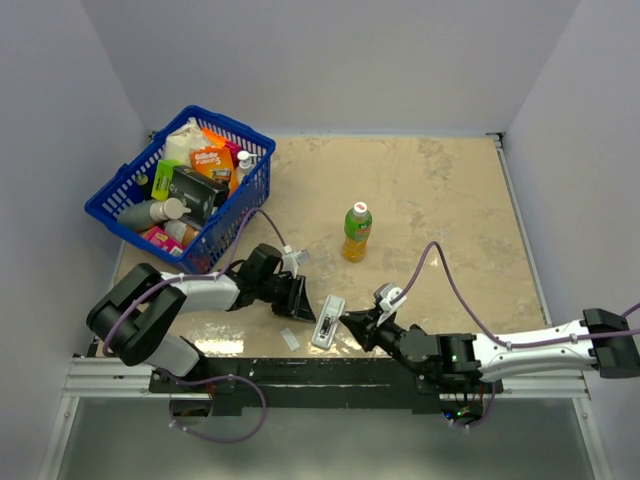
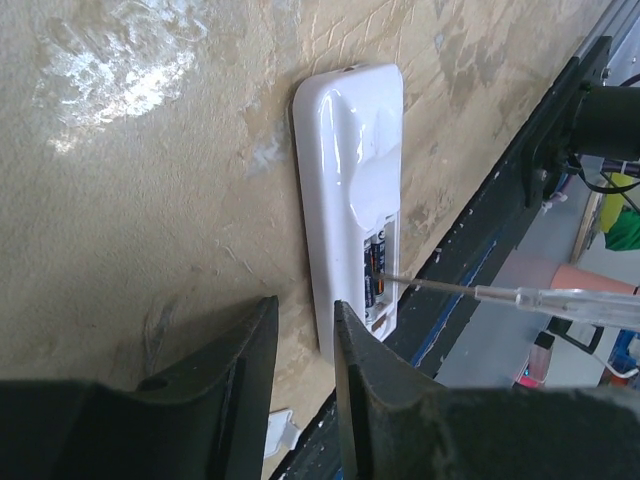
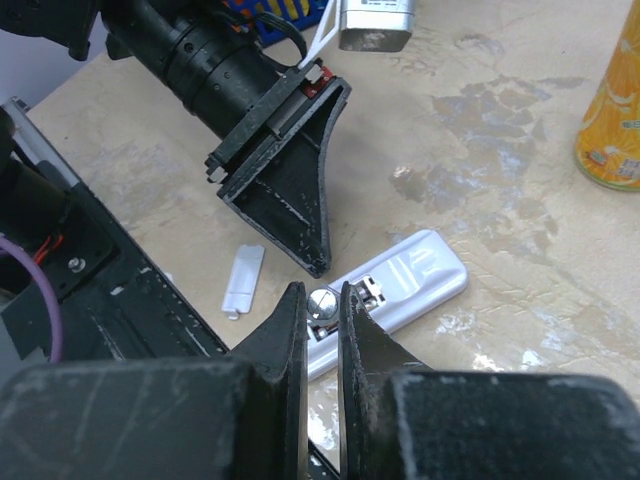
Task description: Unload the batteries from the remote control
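Remote control (image 1: 328, 322) lies at the table's (image 1: 450, 200) near edge, batteries (image 2: 372, 270) exposed; right gripper (image 3: 320, 295), clamped on a slim screwdriver (image 2: 540, 297), should lever gently under one while left gripper (image 2: 304, 305), jaws slightly apart, steadies the casing.

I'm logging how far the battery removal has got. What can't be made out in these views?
- Battery count: the left wrist view shows the batteries only through the remote control's narrow opening.
- Whether the thin stick touches a battery: its tip is too small there.
- The compartment: in the right wrist view the right fingers mostly cover it; in the top view it is too small.
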Action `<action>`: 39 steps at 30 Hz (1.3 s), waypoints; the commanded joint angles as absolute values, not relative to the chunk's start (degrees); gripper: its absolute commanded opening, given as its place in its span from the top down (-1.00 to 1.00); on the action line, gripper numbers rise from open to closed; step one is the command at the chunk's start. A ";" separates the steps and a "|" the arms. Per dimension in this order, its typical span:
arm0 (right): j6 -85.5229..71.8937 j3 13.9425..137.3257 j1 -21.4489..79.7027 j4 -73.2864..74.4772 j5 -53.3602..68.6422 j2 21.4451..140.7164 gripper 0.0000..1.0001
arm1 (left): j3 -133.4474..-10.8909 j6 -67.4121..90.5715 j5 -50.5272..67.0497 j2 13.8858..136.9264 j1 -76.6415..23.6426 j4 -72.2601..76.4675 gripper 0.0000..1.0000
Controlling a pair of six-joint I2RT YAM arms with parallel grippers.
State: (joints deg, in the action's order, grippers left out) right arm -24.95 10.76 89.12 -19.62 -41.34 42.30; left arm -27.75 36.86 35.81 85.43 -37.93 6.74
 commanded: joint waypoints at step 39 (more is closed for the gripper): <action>-62.57 19.24 105.03 10.01 -49.22 59.23 1.00 | -26.28 33.66 30.85 87.19 -40.17 4.75 0.35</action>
